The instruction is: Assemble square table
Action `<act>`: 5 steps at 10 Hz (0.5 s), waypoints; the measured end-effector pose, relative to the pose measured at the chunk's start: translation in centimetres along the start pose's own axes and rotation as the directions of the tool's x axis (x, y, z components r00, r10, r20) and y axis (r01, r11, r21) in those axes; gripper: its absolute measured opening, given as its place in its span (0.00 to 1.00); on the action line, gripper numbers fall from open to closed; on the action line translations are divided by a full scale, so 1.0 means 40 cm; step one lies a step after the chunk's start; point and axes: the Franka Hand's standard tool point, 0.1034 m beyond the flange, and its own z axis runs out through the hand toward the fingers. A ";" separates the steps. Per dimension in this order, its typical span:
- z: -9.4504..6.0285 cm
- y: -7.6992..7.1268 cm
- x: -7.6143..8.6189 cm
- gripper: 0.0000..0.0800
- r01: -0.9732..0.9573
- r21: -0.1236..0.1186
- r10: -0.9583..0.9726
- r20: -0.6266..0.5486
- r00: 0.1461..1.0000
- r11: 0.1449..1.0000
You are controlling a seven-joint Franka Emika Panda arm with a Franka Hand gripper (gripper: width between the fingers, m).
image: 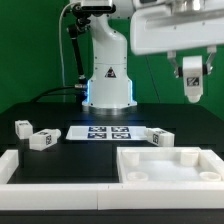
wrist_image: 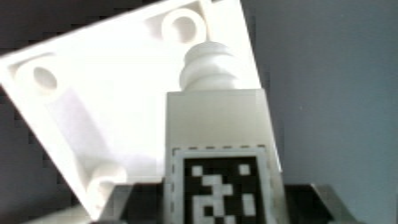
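Fig.: fingers (wrist_image: 135, 202) closed on one white leg (wrist_image: 217, 120), held high over the square top (image: 170, 165), which lies rim-up on the table (image: 60, 112) at the exterior view's right. Step, prob.: seat the threaded tip (wrist_image: 210, 62) in a corner hole (wrist_image: 178, 22). Keep leg vertical, centre tip over hole, lower slowly, then twist. Matl.: smooth matte white plastic. Leg blocky w/ ribbed tip.
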 end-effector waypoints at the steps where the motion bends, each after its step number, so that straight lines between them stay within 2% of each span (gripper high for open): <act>1: 0.013 -0.014 -0.005 0.36 -0.027 0.043 0.031 -0.089 0.996 0.999; 3: 0.027 -0.028 -0.032 0.36 -0.030 0.073 0.040 -0.138 0.990 0.997; 4: 0.029 -0.020 -0.023 0.36 -0.013 0.070 0.023 -0.137 0.990 0.997; 5: 0.037 0.010 0.025 0.36 0.056 0.056 -0.047 -0.152 0.987 0.997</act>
